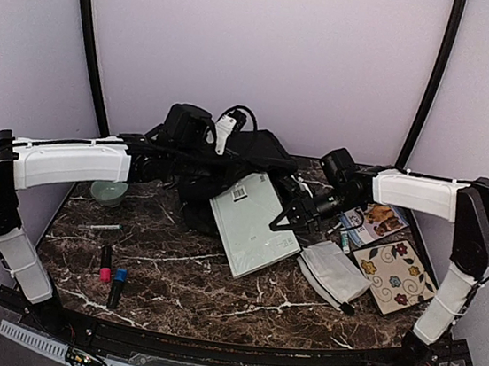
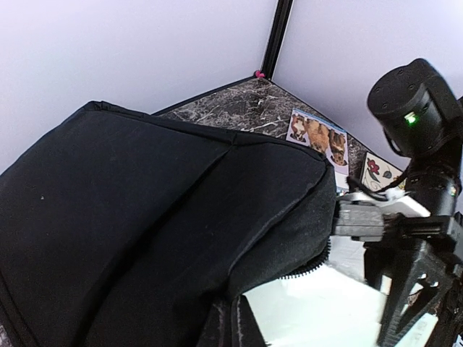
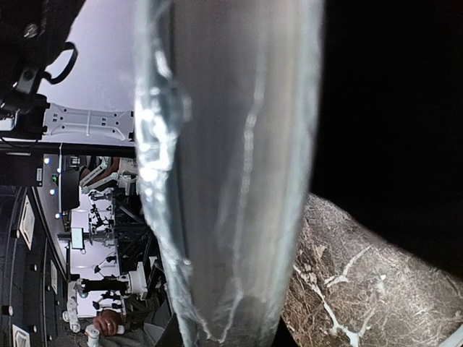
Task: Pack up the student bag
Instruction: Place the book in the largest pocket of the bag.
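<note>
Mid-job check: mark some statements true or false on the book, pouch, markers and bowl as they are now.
The right pincer grips the plastic-wrapped book, whose far end reaches the student bag: true.
The white pouch is inside the bag: false, it lies on the table, right of the book.
The pink marker and blue marker lie on the table's left side: true.
The green bowl sits on the right side: false, it sits at the left, by the left arm.

Top view looks down from the near edge over the whole table [image 1: 180,273]. Left wrist view, close above the bag [image 2: 145,217], faces the right arm [image 2: 416,101]. Right wrist view hugs the book [image 3: 224,181], which all 3 share.
</note>
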You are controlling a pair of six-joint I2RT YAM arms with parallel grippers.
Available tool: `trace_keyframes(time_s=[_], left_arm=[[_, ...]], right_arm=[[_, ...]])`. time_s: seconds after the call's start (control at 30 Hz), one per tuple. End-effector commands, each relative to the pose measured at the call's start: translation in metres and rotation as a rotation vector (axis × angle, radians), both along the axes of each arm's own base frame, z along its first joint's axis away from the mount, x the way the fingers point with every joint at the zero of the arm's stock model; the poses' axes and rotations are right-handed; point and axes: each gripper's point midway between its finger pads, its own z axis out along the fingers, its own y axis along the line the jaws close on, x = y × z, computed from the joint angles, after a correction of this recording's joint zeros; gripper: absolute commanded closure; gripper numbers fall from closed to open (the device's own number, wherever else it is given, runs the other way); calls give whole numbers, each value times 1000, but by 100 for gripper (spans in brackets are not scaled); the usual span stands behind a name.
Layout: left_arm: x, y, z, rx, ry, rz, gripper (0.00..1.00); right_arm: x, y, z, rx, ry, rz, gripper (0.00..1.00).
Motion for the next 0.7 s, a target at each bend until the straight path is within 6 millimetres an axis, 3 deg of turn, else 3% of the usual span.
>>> trace_keyframes(time_s=[0.0, 0.27, 0.47, 0.67], left_arm=[[-11, -2, 80, -173, -112, -27, 100], [-26, -2, 81, -182, -95, -45, 100], [-36, -3, 57, -173, -48, -55, 100], [-45, -4, 40, -165, -15, -72, 100]], right_arm=[[8, 15, 11, 85, 56, 11, 100], [37, 31, -21, 77, 122, -26, 100], [68, 41, -43, 85, 187, -89, 100], [98, 53, -45, 164, 248, -148, 100]])
